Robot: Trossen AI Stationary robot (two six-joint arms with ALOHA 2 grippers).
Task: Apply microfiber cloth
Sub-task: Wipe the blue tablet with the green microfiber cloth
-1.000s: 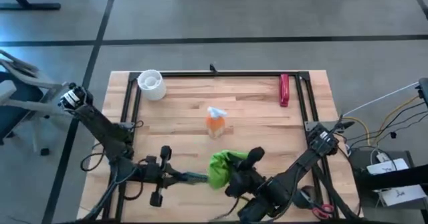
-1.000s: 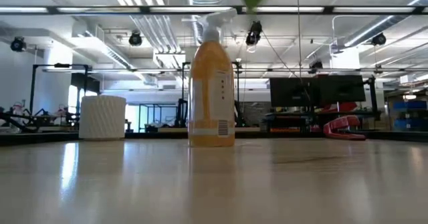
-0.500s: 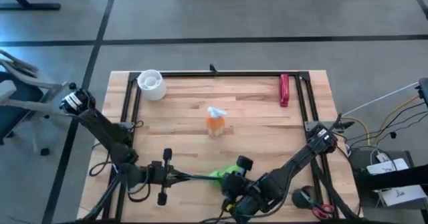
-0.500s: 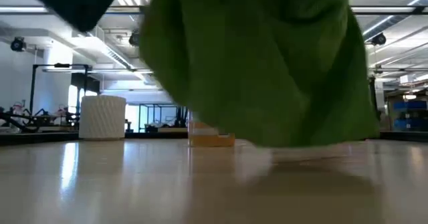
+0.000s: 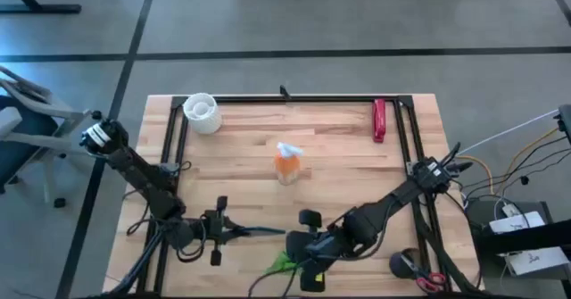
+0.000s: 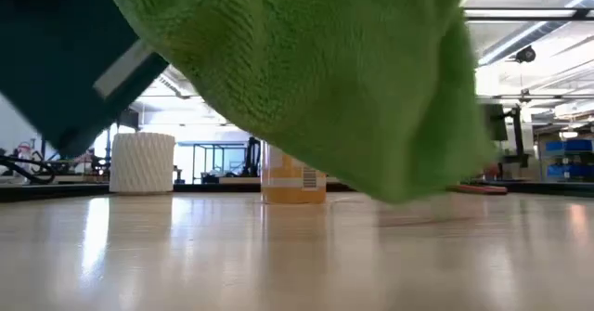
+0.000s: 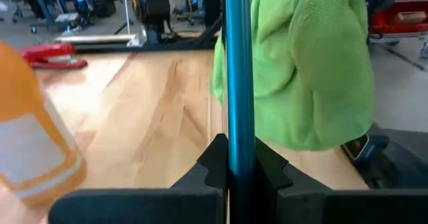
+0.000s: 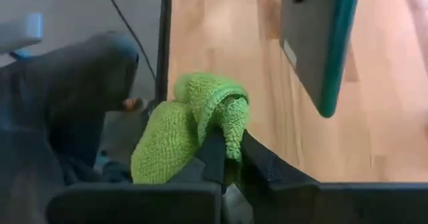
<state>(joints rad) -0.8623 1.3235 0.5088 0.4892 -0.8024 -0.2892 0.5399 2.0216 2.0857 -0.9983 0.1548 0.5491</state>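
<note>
The lime-green microfiber cloth (image 5: 280, 262) hangs bunched near the table's front edge, with my right gripper (image 5: 299, 251) shut on it. It fills the top of the low view (image 6: 316, 70). Just to its left, my left gripper (image 5: 230, 232) is shut on a thin dark slab with a teal edge (image 5: 260, 232), which points toward the cloth. In the left wrist view the cloth (image 7: 301, 63) hangs right beside the slab's teal edge (image 7: 239, 63); whether they touch I cannot tell. My left gripper pinches the slab's two flat faces at its left end (image 7: 239, 158) between the two fingers, coming level from the table's left. The slab stands on edge, runs on along the fingers, and is lifted clear (image 6: 56, 60). My right gripper pinches a bunched fold of the cloth (image 8: 226, 120) between its fingers, coming from the table's right; how many layers, I cannot tell. The rest of the cloth hangs slack below, its lower edge (image 6: 408, 192) just above the table.
An orange spray bottle with a white top (image 5: 287, 163) stands mid-table. A white cup (image 5: 202, 112) sits at the far left and a red stapler (image 5: 380, 120) at the far right. A black frame (image 5: 294, 98) borders the wooden top.
My right gripper has carried the cloth toward the table's near edge and leftward, lowering it until it hangs close in front of the low camera, beside the slab's free end.
</note>
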